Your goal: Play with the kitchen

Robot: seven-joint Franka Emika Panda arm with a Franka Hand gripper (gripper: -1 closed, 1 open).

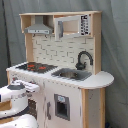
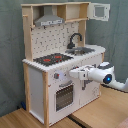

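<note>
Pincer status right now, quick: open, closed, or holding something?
Pincer: closed; it sits at the kitchen front by the knobs.

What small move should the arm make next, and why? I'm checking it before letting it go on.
Probably keep turning the gripper in place: in the second exterior view the gripper sits level with the knobs above the oven door.
</note>
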